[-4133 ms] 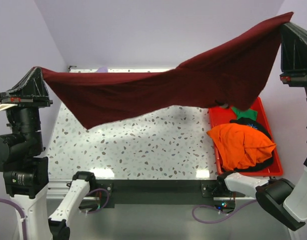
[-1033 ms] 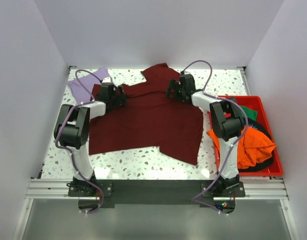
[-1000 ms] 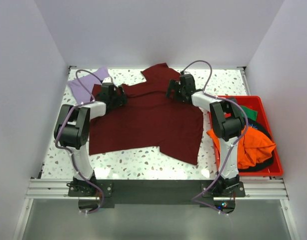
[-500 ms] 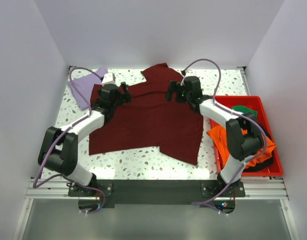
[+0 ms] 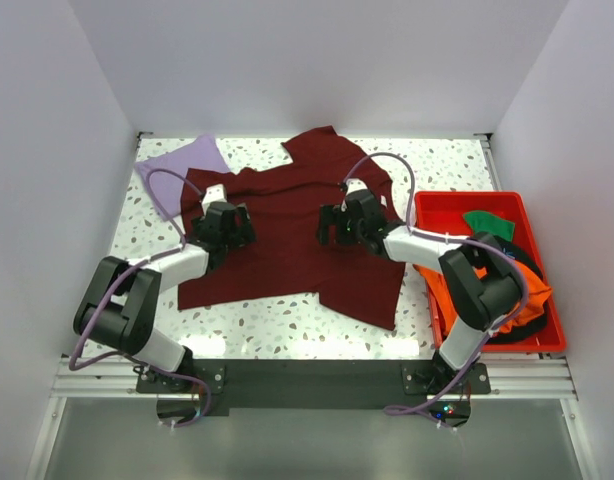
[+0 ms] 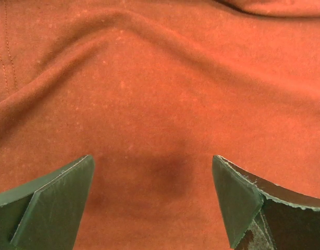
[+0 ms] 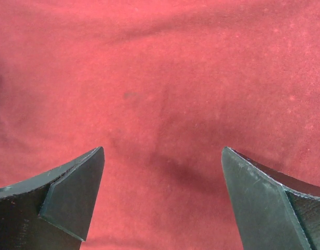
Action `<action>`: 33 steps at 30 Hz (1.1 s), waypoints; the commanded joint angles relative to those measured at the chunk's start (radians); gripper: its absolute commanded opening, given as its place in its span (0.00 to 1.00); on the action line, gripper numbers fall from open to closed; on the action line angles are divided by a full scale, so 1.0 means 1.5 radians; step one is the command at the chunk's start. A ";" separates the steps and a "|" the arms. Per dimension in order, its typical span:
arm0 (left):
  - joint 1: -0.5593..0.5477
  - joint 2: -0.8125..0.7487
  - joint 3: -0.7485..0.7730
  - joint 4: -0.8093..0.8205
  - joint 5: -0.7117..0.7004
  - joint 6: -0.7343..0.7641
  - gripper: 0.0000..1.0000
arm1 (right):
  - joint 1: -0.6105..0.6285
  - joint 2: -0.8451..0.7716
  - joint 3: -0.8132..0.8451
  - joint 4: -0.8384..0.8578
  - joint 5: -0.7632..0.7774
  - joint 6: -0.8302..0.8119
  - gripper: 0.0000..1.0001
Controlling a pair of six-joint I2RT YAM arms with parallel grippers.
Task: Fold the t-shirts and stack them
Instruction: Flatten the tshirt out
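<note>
Maroon t-shirt (image 5: pixel 287 255) lies spread across the table (image 5: pixel 147 215), with the lavender t-shirt (image 5: pixel 182 160) at the far-left corner. Left gripper (image 6: pixel 152 172) and right gripper (image 7: pixel 162 156) sit low over the maroon cloth, jaws spread wide, gripping nothing. Contact with the fabric: cannot tell.
</note>
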 commanded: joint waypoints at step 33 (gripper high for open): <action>0.063 0.204 0.213 0.070 0.039 0.039 1.00 | -0.009 0.183 0.283 -0.130 0.155 -0.106 0.98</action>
